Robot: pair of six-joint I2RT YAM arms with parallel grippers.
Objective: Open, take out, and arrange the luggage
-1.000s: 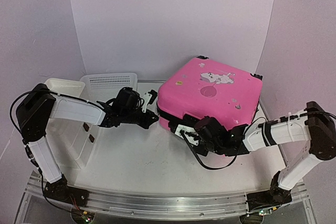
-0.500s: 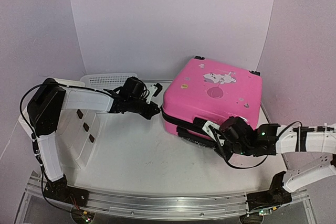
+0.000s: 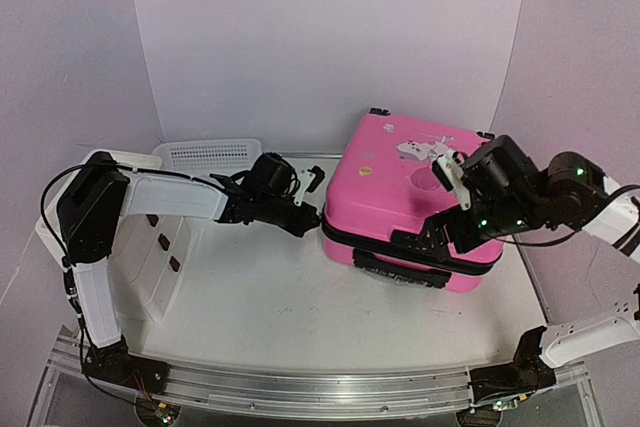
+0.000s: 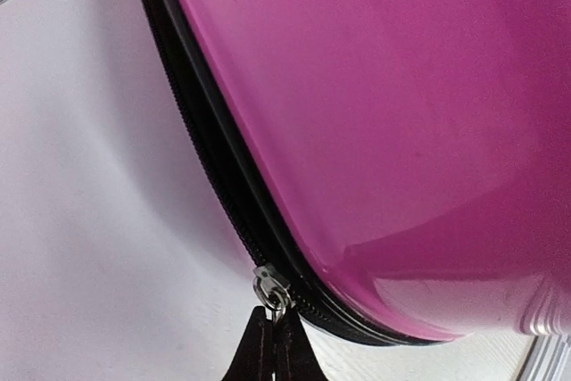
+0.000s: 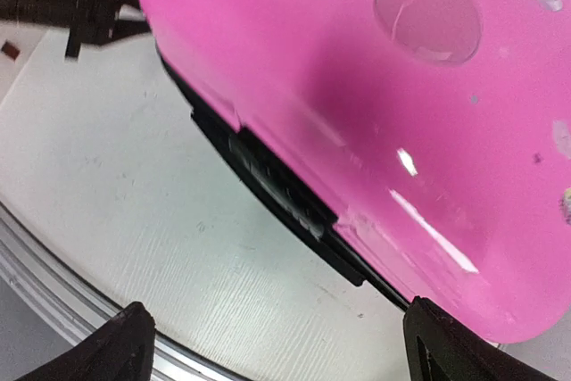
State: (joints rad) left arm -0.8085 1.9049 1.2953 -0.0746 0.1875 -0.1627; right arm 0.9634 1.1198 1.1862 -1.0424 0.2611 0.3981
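Opening step, early on. The large glossy pink hard-shell suitcase [image 3: 415,197] with cartoon stickers is lying flat on the white counter [image 3: 270,317], right of centre in the overhead view. Its two shells are closed together and nothing is coming out of it yet.

The left gripper [image 3: 303,220] is reaching across to the suitcase's left corner. In the left wrist view its fingertips [image 4: 254,354] are pressing together at the bottom edge. The small metal zipper slider [image 4: 270,290] is sitting right at their tips, so they appear to be pinching its pull. The black zipper track [image 4: 210,167] is running from there toward the upper left of that frame, following the curve of the shell. I cannot tell which side of the slider is undone.

The right gripper [image 3: 432,232] is hanging over the suitcase's near side with its jaws spread wide, gripping nothing. Its wrist view is looking down on the black carry handle [image 5: 277,186], with one fingertip [image 5: 116,345] showing in each bottom corner.

Judging by this, unzipping is the job in hand. The next move is calling for the left arm to draw the slider along the track and round the corner, pulling in line so the tab does not slip free. The empty right gripper looks best used bracing the shell so the case does not slide.

A white mesh basket [image 3: 210,155] and a white drawer unit [image 3: 150,247] are standing at the left, apart from the suitcase.
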